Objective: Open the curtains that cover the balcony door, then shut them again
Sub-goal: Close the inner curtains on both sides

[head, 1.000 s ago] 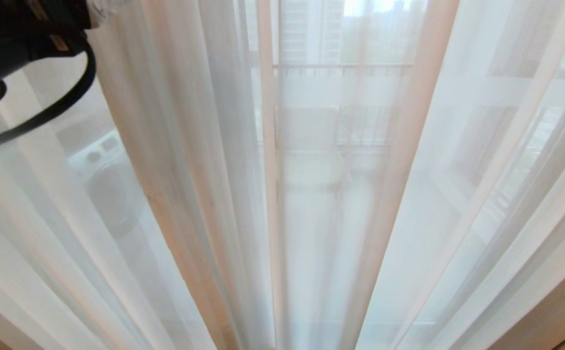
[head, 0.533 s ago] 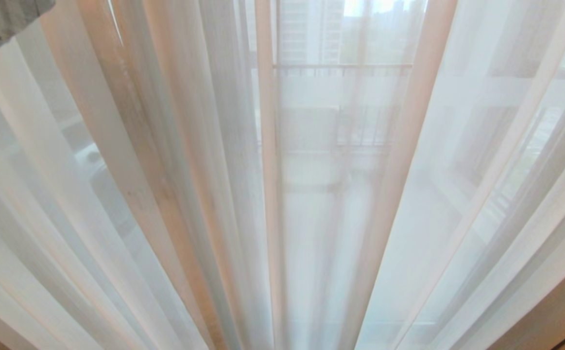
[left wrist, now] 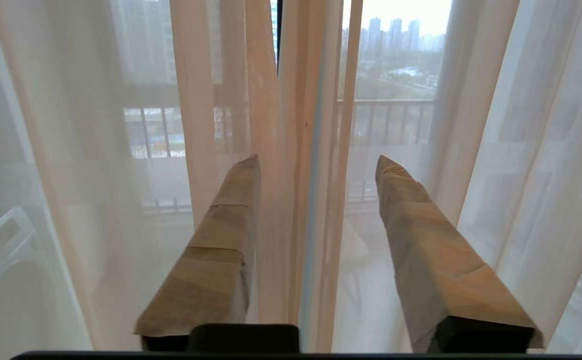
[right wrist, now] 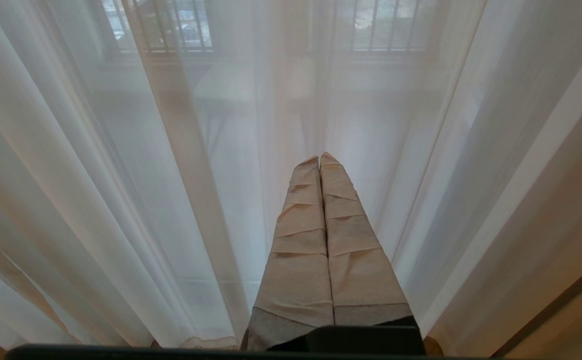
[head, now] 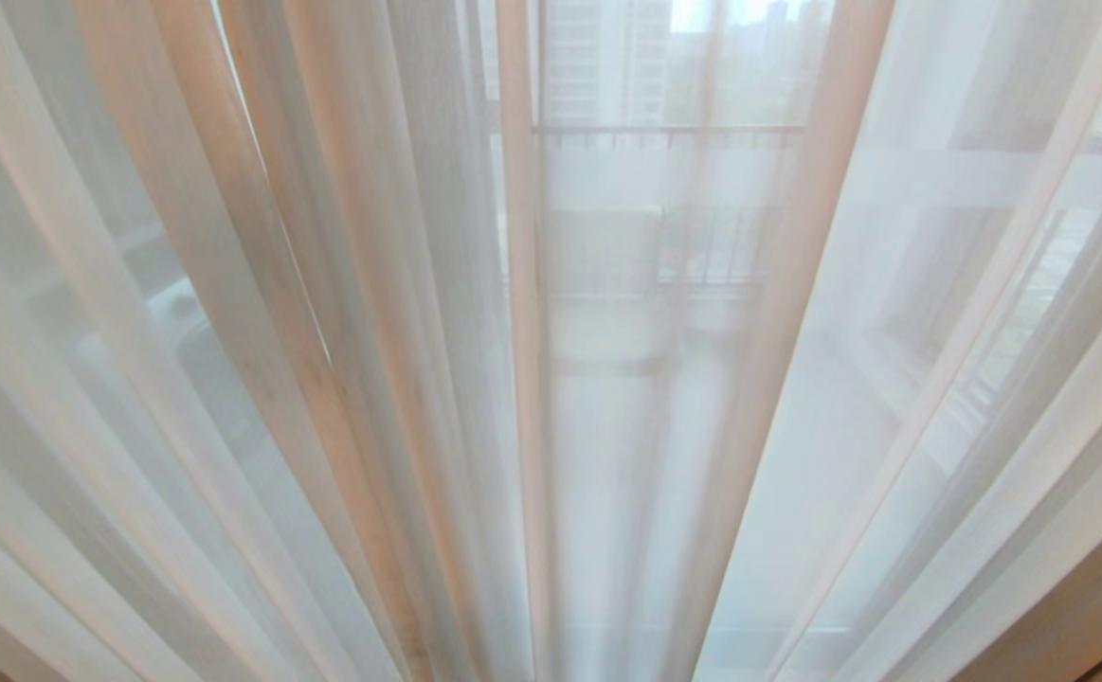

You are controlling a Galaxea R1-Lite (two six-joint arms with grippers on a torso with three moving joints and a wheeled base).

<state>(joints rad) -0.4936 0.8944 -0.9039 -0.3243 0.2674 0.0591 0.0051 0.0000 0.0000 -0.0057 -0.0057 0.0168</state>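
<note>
Sheer curtains (head: 342, 313) drawn shut before me

My left pincer (left wrist: 316, 165) gapes around pleated sheer edges; my right pincer (right wrist: 319, 160) is clenched, empty.

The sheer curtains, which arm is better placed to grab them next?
Probably left: the left gripper is open, straddling the sheer curtains' gathered edges. The right gripper is shut, holding nothing.

Our left arm with its dark cable no longer shows above the upper left of the curtains (head: 228, 284) in the head view; the grey scrap seen there half a second ago is gone too. The sheer folds on that side now hang fanned out across the whole corner, and the washing machine (head: 200, 350) behind them is more veiled. Our left gripper (left wrist: 316, 165) now has its fingers (left wrist: 220, 240) either side of the curtains' meeting edges.
</note>
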